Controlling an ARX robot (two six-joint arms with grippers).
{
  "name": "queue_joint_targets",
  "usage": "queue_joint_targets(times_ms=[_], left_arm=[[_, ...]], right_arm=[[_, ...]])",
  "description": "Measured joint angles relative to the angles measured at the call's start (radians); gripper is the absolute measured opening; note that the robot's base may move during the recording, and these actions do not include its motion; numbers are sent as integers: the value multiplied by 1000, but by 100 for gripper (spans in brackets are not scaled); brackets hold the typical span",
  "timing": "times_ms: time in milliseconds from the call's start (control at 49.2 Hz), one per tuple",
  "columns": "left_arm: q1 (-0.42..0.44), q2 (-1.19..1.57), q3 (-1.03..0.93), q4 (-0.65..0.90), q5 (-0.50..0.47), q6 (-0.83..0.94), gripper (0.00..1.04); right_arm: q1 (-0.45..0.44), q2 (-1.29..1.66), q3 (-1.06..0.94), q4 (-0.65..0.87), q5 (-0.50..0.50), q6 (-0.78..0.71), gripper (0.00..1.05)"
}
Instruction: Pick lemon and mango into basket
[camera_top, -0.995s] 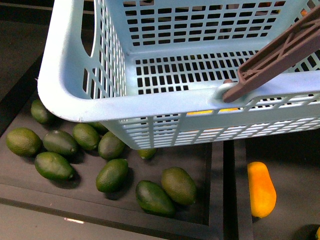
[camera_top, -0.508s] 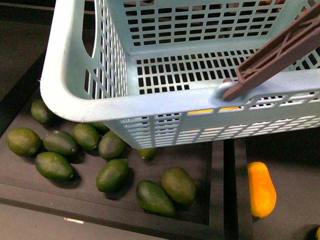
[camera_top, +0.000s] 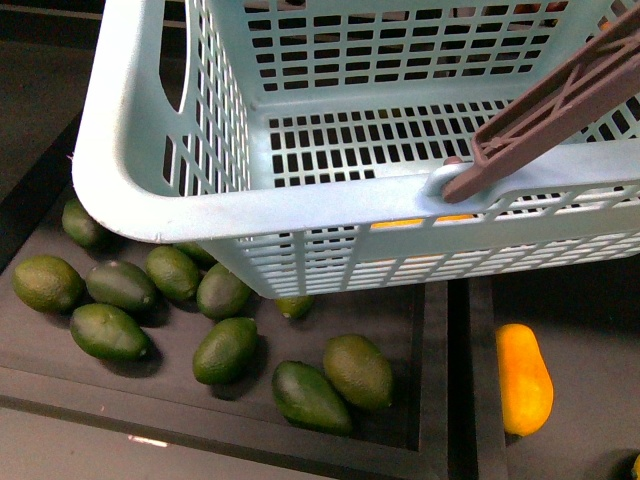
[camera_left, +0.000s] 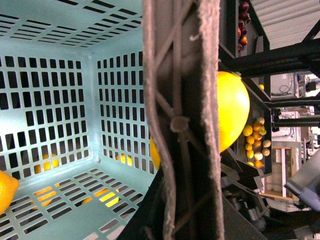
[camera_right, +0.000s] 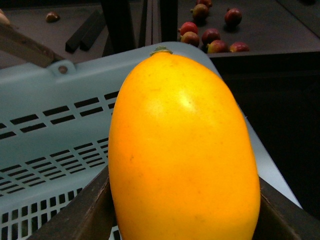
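Turquoise basket (camera_top: 300, 215) has drifted a touch left over the last second. Otherwise no change: it hangs tilted over the green fruits (camera_top: 225, 350), with the handle (camera_top: 545, 110) raised up to the right. Reads as sway, not a set-down. The spare orange fruit (camera_top: 523, 378) on the right tray hasn't moved.

Right gripper (camera_right: 182, 222) is clamped on the mango (camera_right: 182, 145), dark fingers (camera_right: 75, 212) on either side. The mango sits just over the basket rim, not yet inside. Red apples (camera_right: 210, 36) lie far behind it.

Left gripper: the handle fills its wrist view and the jaws are hidden, so I can't tell the grip. My guess is it's holding the yellow fruit that shows on both sides of the handle.

Lemon (camera_left: 6, 192): the yellow fruit behind the handle in the middle of the left wrist view, at the left gripper. Still held, so that half isn't done.

Next, as I judge it: bring the mango in past the rim, lower it, then release. Risk: with the basket swaying, the fruit could clip the rim and roll off onto the trays.
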Motion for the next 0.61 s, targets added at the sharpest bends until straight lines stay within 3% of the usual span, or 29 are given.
queue_joint_targets(times_ms=[203,325,508,609], left_arm=[[0,0,0,0,0,2,6],[0,2,-1,0,-6,-1,6],[1,2,-1,0,-5,3,6],[0,2,-1,0,1,0,6]], right_arm=[[-15,-30,0,-48,11,28,98],[-63,-116,-16,-164,2,113,96],[-67,-305,-48,-361,96,162,96],[-119,-409,-203,-30,-168,10,80]])
